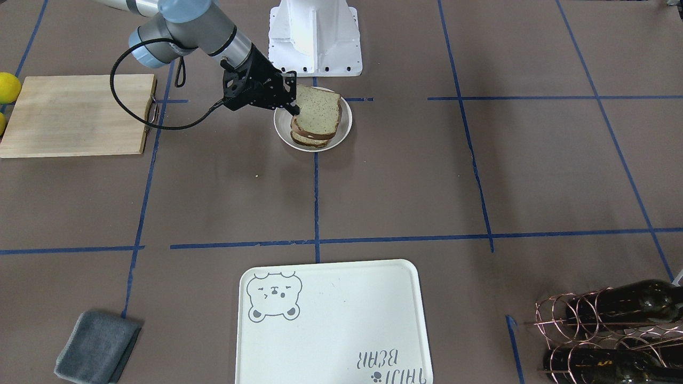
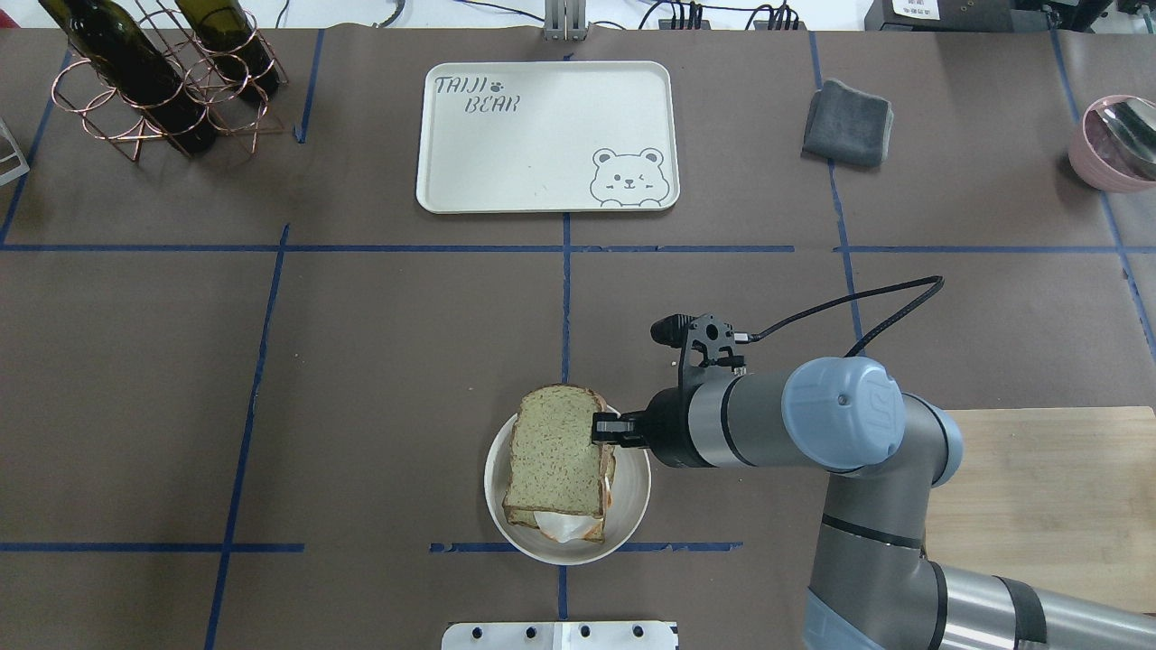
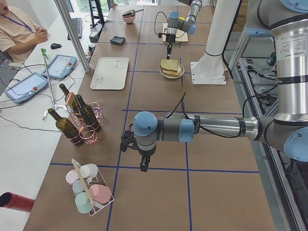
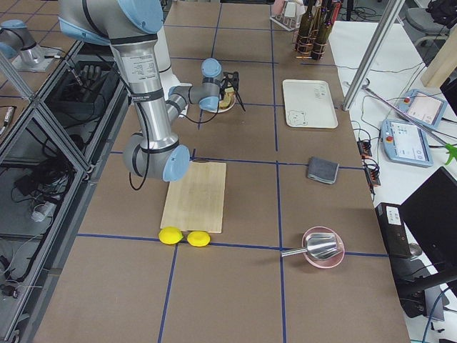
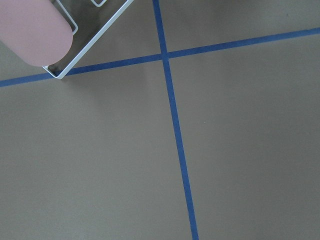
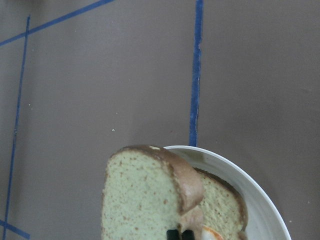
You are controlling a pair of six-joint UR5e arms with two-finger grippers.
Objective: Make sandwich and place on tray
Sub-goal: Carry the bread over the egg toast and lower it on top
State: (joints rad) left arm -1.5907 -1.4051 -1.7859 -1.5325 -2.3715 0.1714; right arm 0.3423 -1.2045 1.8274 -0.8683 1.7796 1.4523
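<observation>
Our right claw point(image 2: 603, 431) pinches the top slice point(image 2: 553, 451) by its edge; we judge it soft, light, tearable: hold gently

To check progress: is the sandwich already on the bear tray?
No, the sandwich lies on the small plate, well apart from the tray.

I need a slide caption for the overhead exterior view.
Right gripper grips the brown-crusted top bread slice of the egg sandwich on a round off-white plate; cream bear-printed tray beyond.
</observation>
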